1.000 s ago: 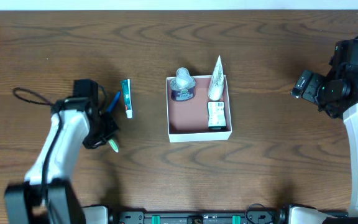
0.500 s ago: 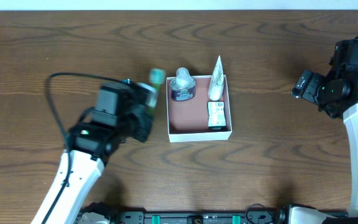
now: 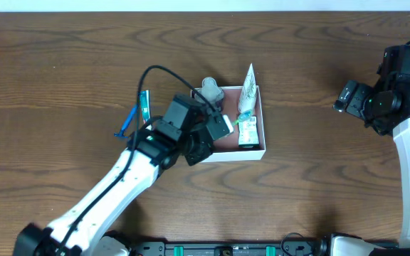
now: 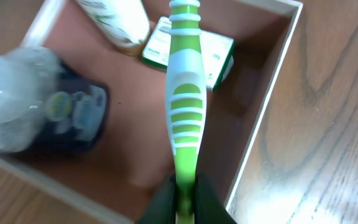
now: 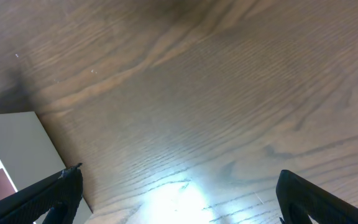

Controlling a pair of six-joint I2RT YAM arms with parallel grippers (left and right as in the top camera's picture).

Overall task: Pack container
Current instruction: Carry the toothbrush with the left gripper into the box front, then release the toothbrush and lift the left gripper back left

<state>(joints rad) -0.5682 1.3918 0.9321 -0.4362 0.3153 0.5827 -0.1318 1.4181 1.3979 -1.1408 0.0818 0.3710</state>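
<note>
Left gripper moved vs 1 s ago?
Yes. In the overhead view the left gripper, shut on the toothbrush, has swung right, from well left of the container to over its left half.

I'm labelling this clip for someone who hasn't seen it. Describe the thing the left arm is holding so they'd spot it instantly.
Start at the white-walled container on the wooden table; the left gripper hovers over its reddish floor. Pinched in it is a toothbrush, slim and striped bright green and white, unlike the dark blue jar, white tube and flat box inside.
</note>
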